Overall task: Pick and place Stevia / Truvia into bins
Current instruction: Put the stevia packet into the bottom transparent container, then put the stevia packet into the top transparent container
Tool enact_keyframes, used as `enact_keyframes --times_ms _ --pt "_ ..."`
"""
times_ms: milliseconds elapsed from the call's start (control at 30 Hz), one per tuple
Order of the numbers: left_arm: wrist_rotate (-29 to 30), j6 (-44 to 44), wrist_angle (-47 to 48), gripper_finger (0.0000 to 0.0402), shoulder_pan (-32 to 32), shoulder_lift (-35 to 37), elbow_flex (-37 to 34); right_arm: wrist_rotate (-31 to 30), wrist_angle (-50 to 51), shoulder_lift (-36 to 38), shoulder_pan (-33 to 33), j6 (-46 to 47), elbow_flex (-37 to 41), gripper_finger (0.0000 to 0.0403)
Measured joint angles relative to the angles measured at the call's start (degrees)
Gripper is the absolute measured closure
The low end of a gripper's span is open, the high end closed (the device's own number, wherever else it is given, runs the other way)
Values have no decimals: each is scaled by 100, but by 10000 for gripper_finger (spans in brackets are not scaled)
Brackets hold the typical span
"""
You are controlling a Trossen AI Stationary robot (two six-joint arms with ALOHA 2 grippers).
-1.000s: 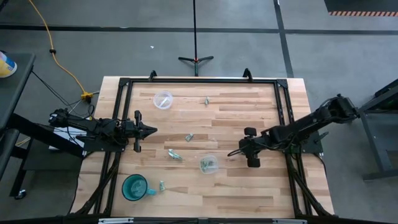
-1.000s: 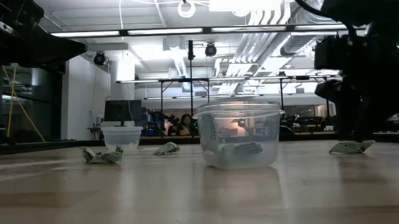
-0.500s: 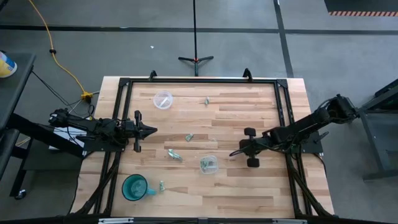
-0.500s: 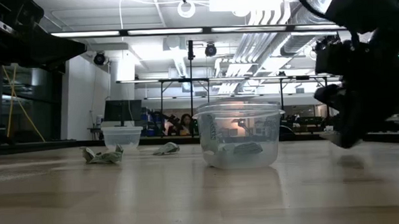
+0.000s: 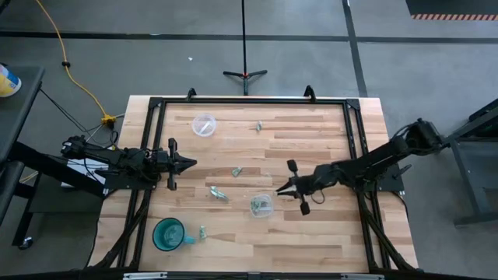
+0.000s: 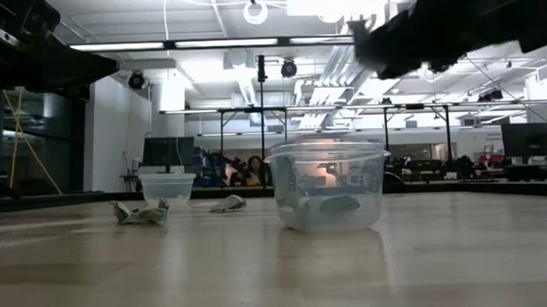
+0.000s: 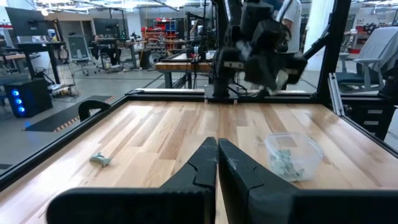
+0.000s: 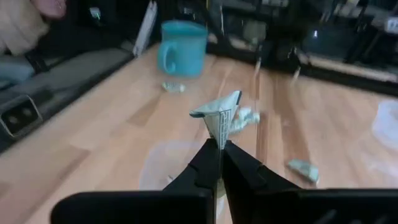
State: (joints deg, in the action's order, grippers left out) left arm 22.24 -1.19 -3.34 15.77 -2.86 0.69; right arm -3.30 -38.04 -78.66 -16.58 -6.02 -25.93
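My right gripper (image 5: 278, 189) hangs above the table just right of the near clear bin (image 5: 261, 205), shut on one pale green Stevia sachet (image 8: 221, 115). That bin holds a few sachets (image 7: 285, 163). The second clear bin (image 5: 204, 124) stands at the far left. Loose sachets lie flat on the wood (image 5: 236, 172), (image 5: 218, 194), (image 5: 258, 125), and one (image 5: 202, 232) beside the teal cup. My left gripper (image 5: 191, 163) waits slightly open at the table's left side, holding nothing. My right gripper pinches one end of the crumpled sachet (image 8: 219, 134) between its two fingertips. The rest of the sachet sticks out beyond the tips. The fingers come from the table's right side. The sachet is lifted clear of the table, over the near bin's blurred rim (image 8: 180, 163).
A teal handled cup (image 5: 168, 233) stands at the near left. A black frame (image 5: 249, 101) runs round the table's edges. Bare wood lies between the two bins and along the near edge. Workshop benches and screens show beyond the table in the low view.
My right gripper has shut on a sachet that lay on the table right of the near bin. It has risen with it and gone toward the table's left edge, up to that bin. The sachet is now lifted clear.
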Motion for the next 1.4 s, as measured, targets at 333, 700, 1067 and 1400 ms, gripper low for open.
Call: enact_keyframes --times_ms 333,700,1067,1400 --pt "83 0 -2 353 0 0 0 486 1030 -1481 9 354 -1294 384" --pt "88 -1 -3 353 0 -1 0 175 1689 -1345 88 538 -1712 253" --pt "90 -2 -3 353 0 -1 0 -846 1728 1307 154 153 -86 313" --pt "103 -161 -3 353 0 1 0 -808 2725 5333 430 596 1225 400"
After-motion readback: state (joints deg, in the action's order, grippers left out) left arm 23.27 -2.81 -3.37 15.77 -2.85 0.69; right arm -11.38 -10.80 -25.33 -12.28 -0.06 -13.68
